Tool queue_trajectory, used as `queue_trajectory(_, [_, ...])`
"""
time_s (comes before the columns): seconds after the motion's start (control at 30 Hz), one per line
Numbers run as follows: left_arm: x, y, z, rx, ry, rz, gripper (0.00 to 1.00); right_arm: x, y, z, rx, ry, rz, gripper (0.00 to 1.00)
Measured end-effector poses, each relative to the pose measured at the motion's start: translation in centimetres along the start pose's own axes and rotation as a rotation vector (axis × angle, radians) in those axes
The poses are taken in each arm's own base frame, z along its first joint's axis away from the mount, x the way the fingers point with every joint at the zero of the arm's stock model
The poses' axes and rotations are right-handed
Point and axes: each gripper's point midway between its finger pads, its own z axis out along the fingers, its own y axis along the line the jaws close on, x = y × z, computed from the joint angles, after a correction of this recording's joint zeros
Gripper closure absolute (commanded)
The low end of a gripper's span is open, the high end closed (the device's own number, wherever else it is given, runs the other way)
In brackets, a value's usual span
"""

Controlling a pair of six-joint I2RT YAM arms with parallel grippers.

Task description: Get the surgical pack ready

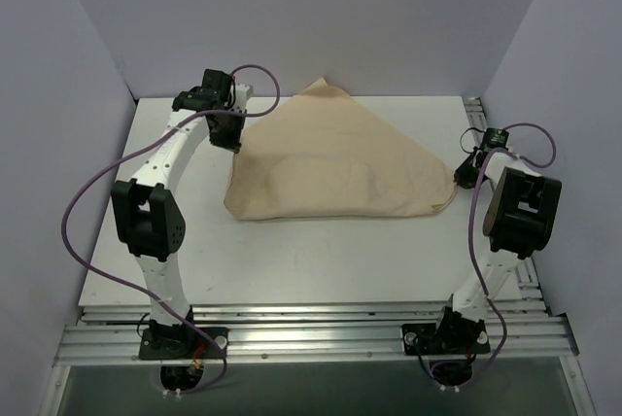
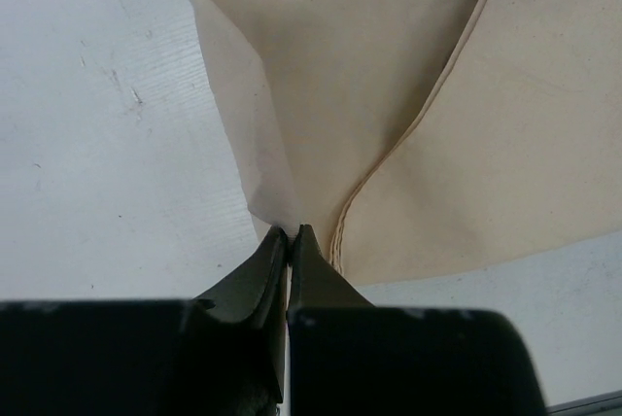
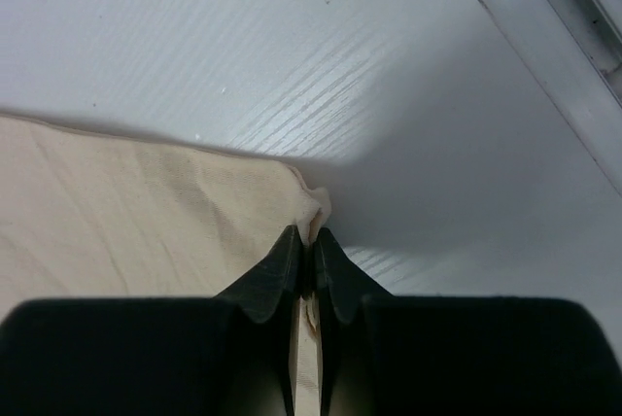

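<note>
Table (image 1: 292, 270): we see a white top that carries the cloth over its far middle part.
Cloth sheet (image 1: 340, 168): we see a tan-beige sheet folded into a rough triangle. Its peak points to the far edge of the table, and its long edge runs left to right on the near side.
Inside the fold: we cannot tell what, if anything, is wrapped in it. The upper layer shows only soft creases.
Left arm (image 1: 165, 168): we see it reaching to the far left, down to the cloth's left edge.
Right arm (image 1: 505, 231): we see it standing at the right side, bent toward the cloth's right corner.
Aluminium rail (image 3: 544, 27): we see it along the table's right edge, near the right corner of the cloth.
Left gripper (image 2: 292, 233): we see the fingers closed on a drawn-up fold of the cloth's left edge, with hemmed layers just right of the tips.
Right gripper (image 3: 306, 236): we see the fingers pinched on the cloth's right corner, with a small bunched tip of fabric showing past them.
</note>
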Motion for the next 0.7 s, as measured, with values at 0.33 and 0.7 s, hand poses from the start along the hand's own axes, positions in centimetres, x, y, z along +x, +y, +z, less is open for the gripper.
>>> queue_trajectory(0.33, [0.0, 0.7, 0.0, -0.034, 0.000, -0.001, 0.98, 1.1, 1.8, -1.9, -0.015, 0.011, -0.050, 1.00])
queue_trajectory(0.7, [1.8, 1.8, 1.1, -0.094, 0.035, -0.003, 0.98, 8.6, 18.7, -13.0, -0.289, -0.090, -0.302, 1.00])
